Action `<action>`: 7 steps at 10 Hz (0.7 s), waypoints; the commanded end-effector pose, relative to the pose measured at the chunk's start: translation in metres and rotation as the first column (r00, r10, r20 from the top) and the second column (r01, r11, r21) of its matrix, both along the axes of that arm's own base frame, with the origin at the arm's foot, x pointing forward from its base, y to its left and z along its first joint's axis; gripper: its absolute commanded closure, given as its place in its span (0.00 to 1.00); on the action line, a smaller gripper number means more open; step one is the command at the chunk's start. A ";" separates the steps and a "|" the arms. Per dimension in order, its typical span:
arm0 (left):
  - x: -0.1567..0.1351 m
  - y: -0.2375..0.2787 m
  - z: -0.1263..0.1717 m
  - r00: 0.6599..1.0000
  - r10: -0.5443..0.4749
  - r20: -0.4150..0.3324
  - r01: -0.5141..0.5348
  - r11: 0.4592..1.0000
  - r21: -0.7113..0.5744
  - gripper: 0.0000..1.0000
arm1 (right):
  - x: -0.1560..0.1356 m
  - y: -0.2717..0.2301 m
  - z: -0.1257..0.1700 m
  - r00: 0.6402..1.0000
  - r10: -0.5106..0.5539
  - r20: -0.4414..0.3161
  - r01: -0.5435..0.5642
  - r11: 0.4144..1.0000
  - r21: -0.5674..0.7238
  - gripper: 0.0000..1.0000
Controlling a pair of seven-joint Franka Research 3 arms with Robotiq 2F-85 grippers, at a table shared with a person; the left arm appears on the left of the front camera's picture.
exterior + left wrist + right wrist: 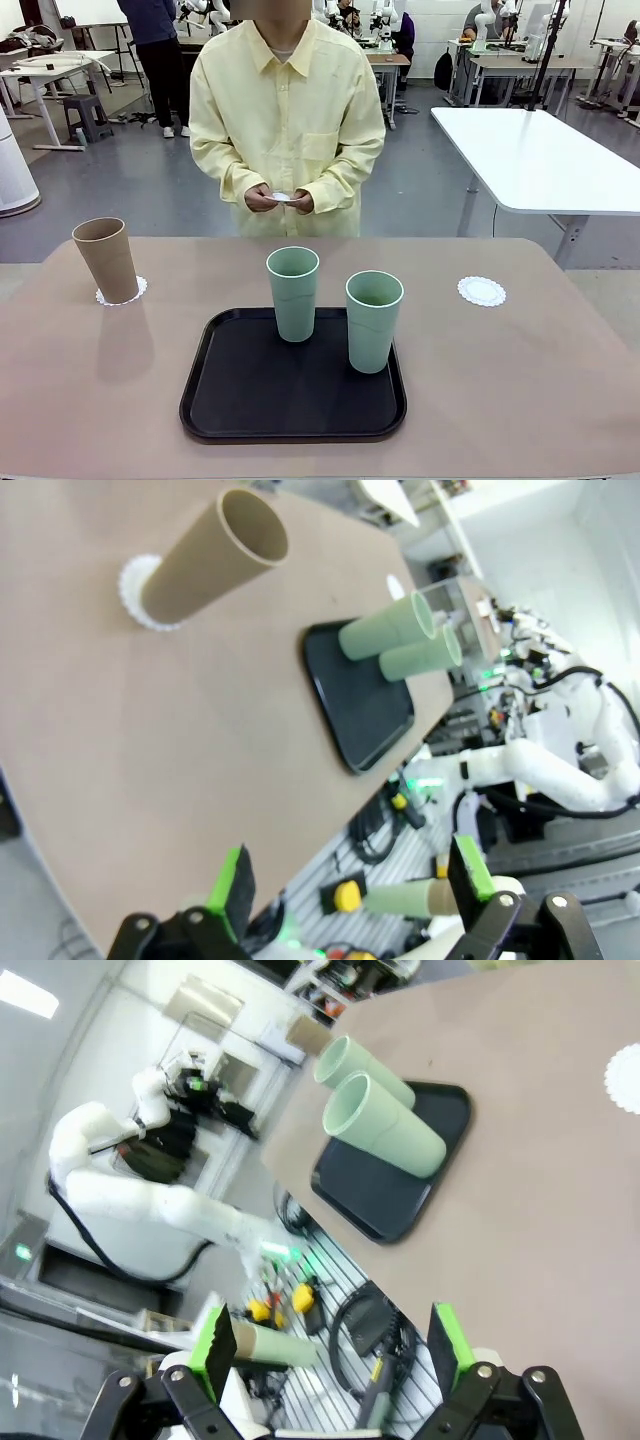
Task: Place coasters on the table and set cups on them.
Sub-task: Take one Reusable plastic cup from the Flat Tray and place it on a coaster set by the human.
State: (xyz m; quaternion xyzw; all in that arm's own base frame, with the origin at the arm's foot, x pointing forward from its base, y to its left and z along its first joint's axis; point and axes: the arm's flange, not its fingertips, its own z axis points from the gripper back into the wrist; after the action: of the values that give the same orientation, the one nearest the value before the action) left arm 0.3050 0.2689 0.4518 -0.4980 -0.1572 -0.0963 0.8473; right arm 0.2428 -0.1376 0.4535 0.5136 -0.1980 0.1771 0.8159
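Note:
The tan-brown cup (106,259) (209,568) stands on a white lacy coaster (122,293) (141,593) at the table's (520,380) left. Two mint green cups (293,293) (373,320) (390,627) (382,1128) stand on the black tray (290,395). A second coaster (482,291) (627,1077) lies bare at the right. The person's hands hold a third coaster (281,197) at waist height behind the far edge. My left gripper (350,885) is open off the table's edge, holding nothing. My right gripper (335,1345) is open too, also off the table.
The black rounded tray (362,705) (385,1195) sits at the middle front of the table. A white-topped table (540,155) stands behind to the right. The person in a yellow shirt (288,110) stands at the far side.

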 end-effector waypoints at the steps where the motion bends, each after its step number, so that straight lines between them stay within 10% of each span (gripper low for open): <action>1: 0.000 -0.001 0.003 1.000 0.014 -0.007 -0.014 1.000 -0.022 0.00 | 0.053 0.018 0.026 0.989 0.147 0.002 -0.142 0.956 -0.256 0.00; 4: 0.000 -0.001 0.003 1.000 0.014 -0.007 -0.014 1.000 -0.022 0.00 | 0.100 0.081 0.071 0.914 0.381 0.137 -0.233 0.772 -0.591 0.00; 7: 0.000 -0.001 0.003 1.000 0.014 -0.007 -0.014 1.000 -0.022 0.00 | 0.096 0.171 0.061 0.731 0.636 0.248 -0.199 0.546 -0.814 0.00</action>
State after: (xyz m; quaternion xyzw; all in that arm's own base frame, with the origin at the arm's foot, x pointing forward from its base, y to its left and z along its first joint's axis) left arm 0.3056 0.2684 0.4511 -0.4988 -0.1561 -0.0961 0.8471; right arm 0.3465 0.0238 0.5391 0.1479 -0.1294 0.5468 0.8139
